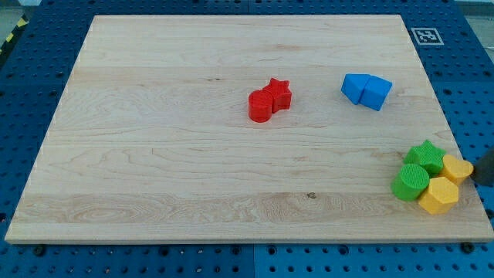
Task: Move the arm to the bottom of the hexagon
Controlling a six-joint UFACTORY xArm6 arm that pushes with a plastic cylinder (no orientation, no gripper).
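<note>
A yellow hexagon lies near the board's bottom right corner. It touches a green cylinder on its left. Above them sit a green star and a second, smaller yellow block whose shape I cannot make out. A dark shape at the view's right edge looks like my rod. My tip is just right of the smaller yellow block, and up and to the right of the hexagon. Most of the rod is cut off by the frame.
A red cylinder and a red star touch each other near the board's middle. Two blue blocks sit together at the upper right. The wooden board ends close below and right of the hexagon.
</note>
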